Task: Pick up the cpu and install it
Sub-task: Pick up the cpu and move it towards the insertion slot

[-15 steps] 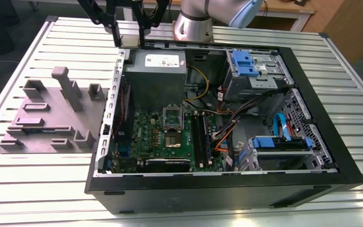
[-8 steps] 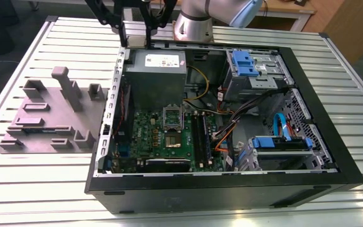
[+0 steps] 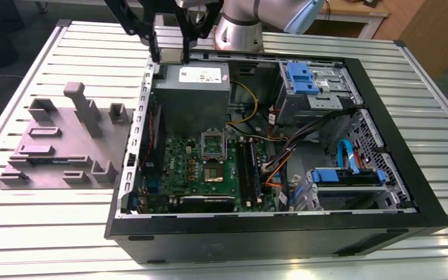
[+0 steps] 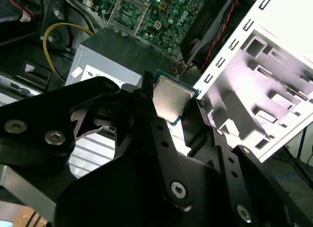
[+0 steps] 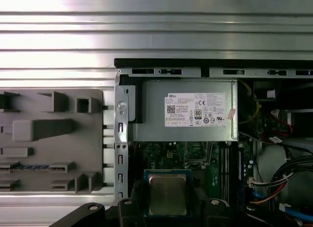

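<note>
Above one corner of the open computer case (image 3: pixel 380 192), the gripper (image 3: pixel 171 57) hangs near the grey power supply (image 3: pixel 193 96) (white label on top). Its fingers (image 4: pixel 146 105) are clamped on opposite edges of the cpu (image 4: pixel 170 99), which sits well apart from the motherboard (image 3: pixel 208 169)

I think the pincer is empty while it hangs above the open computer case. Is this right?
Not empty: in both wrist views the pincer is shut on the cpu. It does hang above the open computer case.
</note>
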Controlling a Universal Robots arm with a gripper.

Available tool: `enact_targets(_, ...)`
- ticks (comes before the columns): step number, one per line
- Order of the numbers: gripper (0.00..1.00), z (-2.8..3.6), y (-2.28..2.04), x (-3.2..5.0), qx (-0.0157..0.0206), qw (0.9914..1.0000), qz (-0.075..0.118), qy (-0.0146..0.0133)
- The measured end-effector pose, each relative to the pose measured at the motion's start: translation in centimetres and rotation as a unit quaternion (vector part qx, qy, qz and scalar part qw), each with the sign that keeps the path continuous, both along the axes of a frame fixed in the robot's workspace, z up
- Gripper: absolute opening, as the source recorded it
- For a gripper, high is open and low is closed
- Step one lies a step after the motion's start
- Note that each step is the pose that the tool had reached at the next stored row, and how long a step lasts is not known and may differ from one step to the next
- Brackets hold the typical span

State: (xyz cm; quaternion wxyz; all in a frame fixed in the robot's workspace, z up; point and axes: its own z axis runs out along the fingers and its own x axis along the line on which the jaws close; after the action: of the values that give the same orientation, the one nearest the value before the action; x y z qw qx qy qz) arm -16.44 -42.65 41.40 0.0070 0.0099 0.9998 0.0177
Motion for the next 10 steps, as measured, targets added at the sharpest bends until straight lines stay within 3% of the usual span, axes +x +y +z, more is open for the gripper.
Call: enact_targets(10,0.47,-0.09,-0.13,0.55,-0.0001,1.0,0.0,0.0)
